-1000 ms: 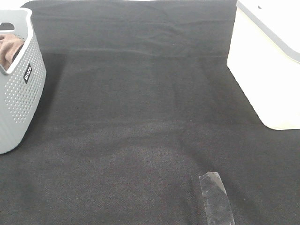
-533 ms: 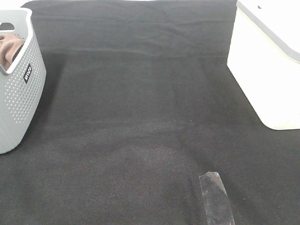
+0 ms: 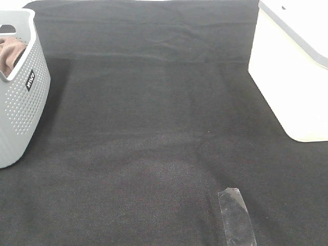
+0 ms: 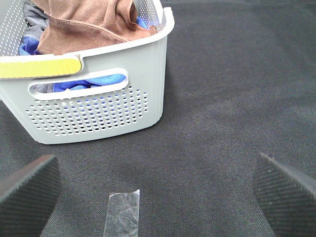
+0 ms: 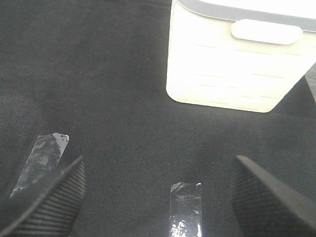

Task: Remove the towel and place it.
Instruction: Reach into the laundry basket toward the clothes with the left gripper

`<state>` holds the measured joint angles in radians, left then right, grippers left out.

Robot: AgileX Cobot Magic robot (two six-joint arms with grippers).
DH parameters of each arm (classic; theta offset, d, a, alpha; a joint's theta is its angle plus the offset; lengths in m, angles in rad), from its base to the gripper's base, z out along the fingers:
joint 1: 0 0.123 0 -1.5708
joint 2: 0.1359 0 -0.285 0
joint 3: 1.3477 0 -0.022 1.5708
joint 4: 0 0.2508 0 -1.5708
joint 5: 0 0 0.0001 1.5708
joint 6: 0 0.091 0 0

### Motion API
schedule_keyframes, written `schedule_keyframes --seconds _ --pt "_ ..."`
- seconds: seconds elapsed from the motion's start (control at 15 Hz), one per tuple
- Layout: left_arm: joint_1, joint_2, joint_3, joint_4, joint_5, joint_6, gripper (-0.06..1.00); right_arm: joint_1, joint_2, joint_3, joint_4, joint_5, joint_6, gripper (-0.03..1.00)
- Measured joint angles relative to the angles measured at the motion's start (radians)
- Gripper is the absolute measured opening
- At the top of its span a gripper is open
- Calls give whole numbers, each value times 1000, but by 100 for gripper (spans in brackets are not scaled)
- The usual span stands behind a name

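The reddish-brown towel [image 4: 86,27] lies bunched on top of the laundry in a grey perforated basket [image 4: 94,106]; in the exterior high view a fold of the towel [image 3: 10,54] shows over the rim of the basket [image 3: 23,102] at the far left. My left gripper [image 4: 155,190] hovers over the black cloth short of the basket, jaws wide open and empty. My right gripper [image 5: 158,197] is open too, over the cloth facing a white bin [image 5: 232,64]. Neither arm appears in the exterior high view.
Blue and grey cloths [image 4: 89,81] lie under the towel in the basket. The white bin [image 3: 292,66] stands at the right. Clear tape strips [image 3: 237,218] [image 4: 123,215] [image 5: 186,207] stick to the black table cloth [image 3: 154,118].
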<state>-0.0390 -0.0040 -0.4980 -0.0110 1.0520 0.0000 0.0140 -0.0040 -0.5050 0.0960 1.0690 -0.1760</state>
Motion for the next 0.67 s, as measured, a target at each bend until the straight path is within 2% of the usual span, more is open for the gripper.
schedule_keyframes --seconds 0.67 --pt "0 0 0 0 0 0 99 0 0 0 0 0 0 77"
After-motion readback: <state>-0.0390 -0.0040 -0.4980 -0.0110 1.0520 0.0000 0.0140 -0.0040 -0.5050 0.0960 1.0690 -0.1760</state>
